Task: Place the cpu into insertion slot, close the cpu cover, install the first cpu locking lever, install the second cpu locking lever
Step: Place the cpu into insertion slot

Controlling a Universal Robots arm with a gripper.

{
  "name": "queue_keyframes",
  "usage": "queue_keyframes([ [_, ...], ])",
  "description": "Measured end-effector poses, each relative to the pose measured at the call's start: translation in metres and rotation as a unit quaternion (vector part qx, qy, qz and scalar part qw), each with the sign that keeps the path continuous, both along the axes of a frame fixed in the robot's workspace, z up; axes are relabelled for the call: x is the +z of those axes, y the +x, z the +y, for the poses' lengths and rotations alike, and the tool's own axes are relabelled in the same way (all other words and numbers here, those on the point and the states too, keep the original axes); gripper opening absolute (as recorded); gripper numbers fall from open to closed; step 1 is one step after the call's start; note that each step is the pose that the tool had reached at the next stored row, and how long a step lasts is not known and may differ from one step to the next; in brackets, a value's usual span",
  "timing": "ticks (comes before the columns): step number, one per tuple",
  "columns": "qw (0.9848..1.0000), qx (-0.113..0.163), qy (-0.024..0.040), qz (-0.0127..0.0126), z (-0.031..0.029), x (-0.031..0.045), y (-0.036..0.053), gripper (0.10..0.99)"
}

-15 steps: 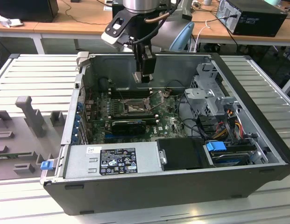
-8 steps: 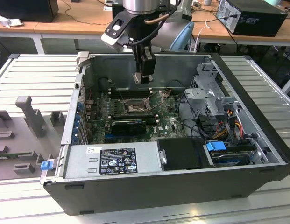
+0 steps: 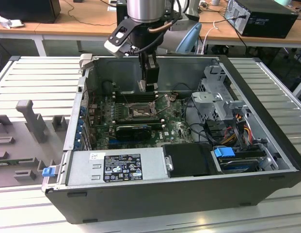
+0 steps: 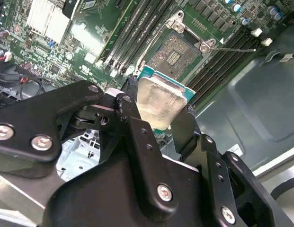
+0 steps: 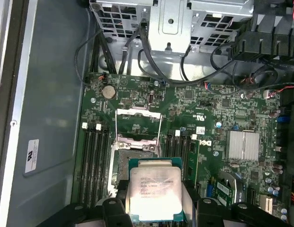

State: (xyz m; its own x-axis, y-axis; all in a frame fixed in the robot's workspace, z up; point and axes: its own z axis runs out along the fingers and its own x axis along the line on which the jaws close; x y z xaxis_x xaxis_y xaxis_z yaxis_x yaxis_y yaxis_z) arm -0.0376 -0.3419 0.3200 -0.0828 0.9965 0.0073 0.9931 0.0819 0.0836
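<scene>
My gripper (image 3: 147, 86) hangs inside the open computer case, shut on the cpu (image 3: 143, 86) by two opposite edges. In both wrist views the cpu (image 5: 154, 190) (image 4: 161, 100) is a flat square chip with a silver-grey top on a green edge, between the black fingers (image 5: 196, 208) (image 4: 137, 130). It hovers just above and slightly off the insertion slot (image 5: 128, 161) (image 4: 174, 56) (image 3: 139, 112), whose dark centre lies bare. The cpu cover (image 5: 138, 124) stands swung open at the slot's far side. A thin wire lever (image 4: 236, 48) sticks out beside the slot.
Long black memory slots (image 5: 94, 163) flank the socket on both sides. A finned silver heatsink (image 5: 242, 144) sits on the board. A power supply (image 3: 116, 167), a drive cage (image 3: 215, 99) and loose cables (image 3: 232, 131) crowd the case. Grey fixtures (image 3: 31, 119) stand on the table outside.
</scene>
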Motion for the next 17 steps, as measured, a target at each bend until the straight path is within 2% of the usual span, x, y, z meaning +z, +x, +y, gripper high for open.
queue_keyframes([
  [4, 1.0, -0.002, -0.0001, 0.0015, 0.0, -0.0054, -0.0001, 0.525],
  [10, 1.0, -0.009, -0.0001, 0.0014, 0.0004, -0.0142, 0.0, 0.525],
  [14, 0.9988, -0.049, -0.0001, 0.0014, 0.0013, -0.028, -0.0001, 0.525],
  [17, 0.9987, -0.051, -0.0001, 0.0014, 0.0046, -0.0372, -0.0031, 0.525],
])
